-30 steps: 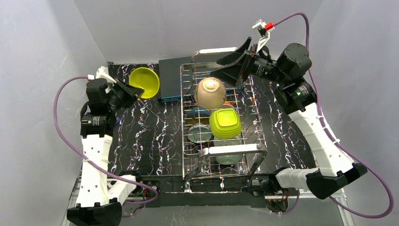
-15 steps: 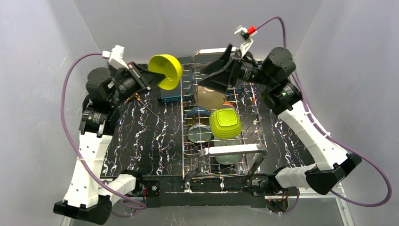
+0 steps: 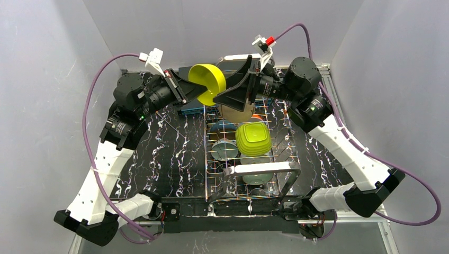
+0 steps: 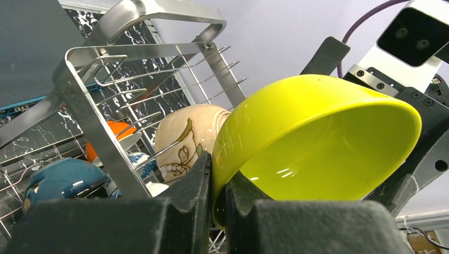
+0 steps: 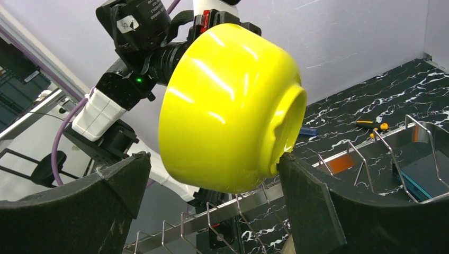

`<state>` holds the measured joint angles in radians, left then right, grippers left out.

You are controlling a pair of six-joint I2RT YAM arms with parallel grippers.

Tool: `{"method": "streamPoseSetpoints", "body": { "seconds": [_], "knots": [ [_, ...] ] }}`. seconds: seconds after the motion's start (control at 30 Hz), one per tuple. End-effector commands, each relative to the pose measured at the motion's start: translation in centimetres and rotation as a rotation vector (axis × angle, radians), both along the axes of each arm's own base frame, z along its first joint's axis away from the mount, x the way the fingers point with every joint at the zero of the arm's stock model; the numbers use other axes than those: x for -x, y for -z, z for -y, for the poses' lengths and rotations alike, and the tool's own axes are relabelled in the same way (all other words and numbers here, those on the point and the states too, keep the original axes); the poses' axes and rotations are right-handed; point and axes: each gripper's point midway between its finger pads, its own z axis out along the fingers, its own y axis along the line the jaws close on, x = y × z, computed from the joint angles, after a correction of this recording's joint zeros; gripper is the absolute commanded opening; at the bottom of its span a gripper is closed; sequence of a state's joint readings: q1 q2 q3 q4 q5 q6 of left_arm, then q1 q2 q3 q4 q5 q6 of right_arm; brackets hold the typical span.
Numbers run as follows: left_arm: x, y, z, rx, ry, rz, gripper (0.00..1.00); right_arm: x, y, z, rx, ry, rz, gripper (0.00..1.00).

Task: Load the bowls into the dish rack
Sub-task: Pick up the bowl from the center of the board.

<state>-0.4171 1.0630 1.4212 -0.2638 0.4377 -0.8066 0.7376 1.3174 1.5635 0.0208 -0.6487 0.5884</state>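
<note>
Left gripper (image 4: 217, 182) clamps the lime-yellow round bowl (image 4: 317, 137) by its rim above the dish rack's (image 3: 236, 170) far edge; right gripper (image 5: 212, 159), spread wide, flanks it.

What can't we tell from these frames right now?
- Contact between right gripper and yellow bowl: in the right wrist view one finger's edge sits at the bowl's foot. Touching or apart is unclear.
- Beige bowl: in the top view, mostly covered by that bowl and gripper.
- Lower bowls in the dish rack: in the top view the lime square bowl and the wires cover them. Their count is unclear.
</note>
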Motion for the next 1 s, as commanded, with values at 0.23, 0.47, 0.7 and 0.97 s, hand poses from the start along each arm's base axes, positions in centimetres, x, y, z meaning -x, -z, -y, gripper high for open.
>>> {"method": "streamPoseSetpoints", "body": {
  "seconds": [0.23,0.47,0.7,0.97],
  "knots": [
    [1.0,-1.1,1.2,-0.018,-0.016,0.037,0.00,1.2,-2.6,-0.1,-0.019,0.069,0.093,0.94],
    [1.2,-0.1,1.5,-0.036,-0.007,0.016,0.00,1.3,-3.5,0.8,-0.056,0.107,0.139,0.52],
    [1.4,0.2,1.3,-0.038,-0.009,0.017,0.18,0.9,-2.9,0.6,-0.039,0.117,0.127,0.01],
    [2.0,0.2,0.6,-0.045,-0.023,0.045,0.60,-0.1,-3.6,2.5,-0.031,0.250,0.168,0.01]
  ]
}}
